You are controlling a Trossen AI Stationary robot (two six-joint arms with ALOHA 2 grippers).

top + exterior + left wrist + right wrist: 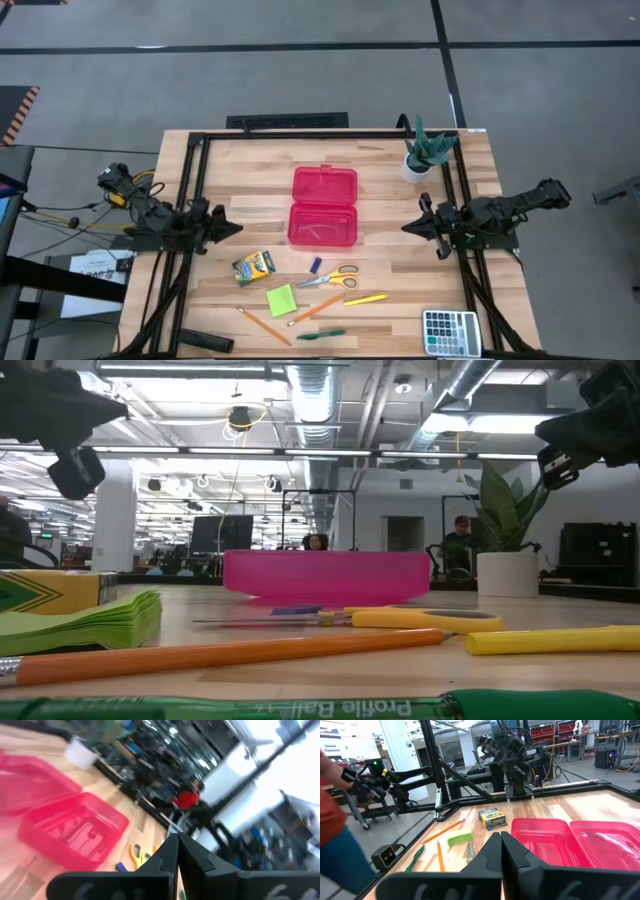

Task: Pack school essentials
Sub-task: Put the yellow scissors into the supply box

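**Both arms parked at table edges, stationery loose in front of open pink case**

Seen from above, moving left to right. At the left edge of the wooden table [400, 285], the left gripper [232, 228], fingers pressed together and clenched on nothing, raised above the surface and pointing toward the centre. Just ahead of it, near the front, a yellow-green crayon box [254, 266] lying flat. Below that, a lime sticky-note pad [281, 300], with an orange pencil [263, 325] angled along its left and a second orange pencil [316, 308] slanting off its right. At the front edge, a green pen [320, 335].

In the middle of the table, an open pink pencil case [324, 207], lid folded back, both halves facing up; contents hard to make out. Just in front of it, a tiny blue eraser [316, 265], then orange-yellow-handled scissors [334, 277], then a yellow pen [366, 299].

Farther right, at the back corner, a white-potted green plant [425, 155]. At the right edge, the right gripper [408, 228], likewise clenched and empty, aimed at the case. At the front right corner, a grey calculator [450, 332].
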